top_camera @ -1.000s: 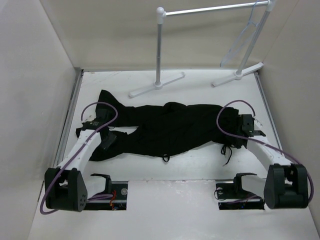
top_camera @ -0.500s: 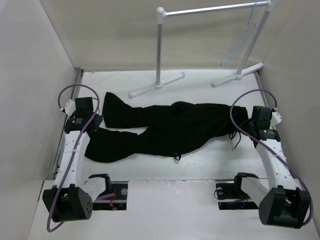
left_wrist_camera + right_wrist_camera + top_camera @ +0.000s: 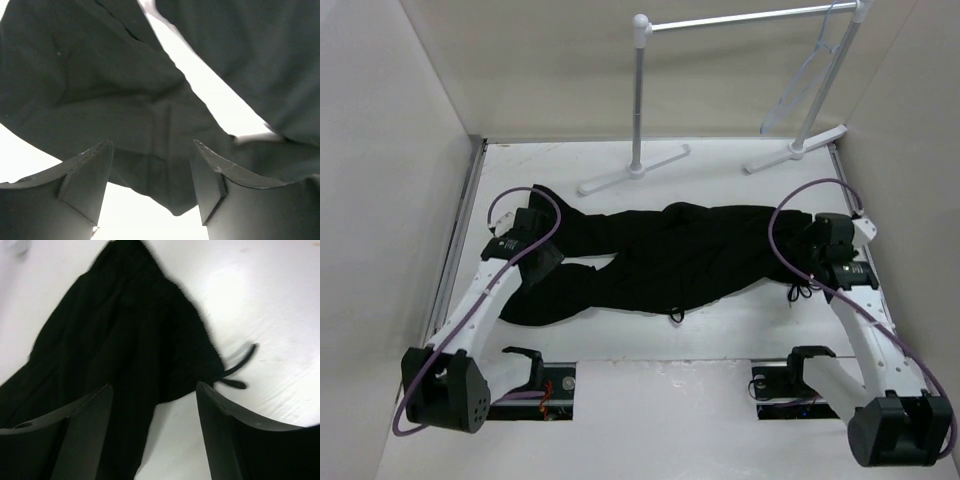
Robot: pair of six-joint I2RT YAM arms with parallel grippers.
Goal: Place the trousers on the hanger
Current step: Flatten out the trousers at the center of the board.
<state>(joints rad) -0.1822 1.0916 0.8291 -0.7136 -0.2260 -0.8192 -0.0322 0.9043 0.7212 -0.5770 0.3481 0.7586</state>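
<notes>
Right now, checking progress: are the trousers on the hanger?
No, the trousers lie spread on the table, while the hanger hangs on the rack.

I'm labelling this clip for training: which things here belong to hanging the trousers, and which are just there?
Part of the job: trousers; hanger; left gripper and right gripper, both open over the fabric.
Just there: garment rack, which the hanger hangs on; table; purple cables.
</notes>
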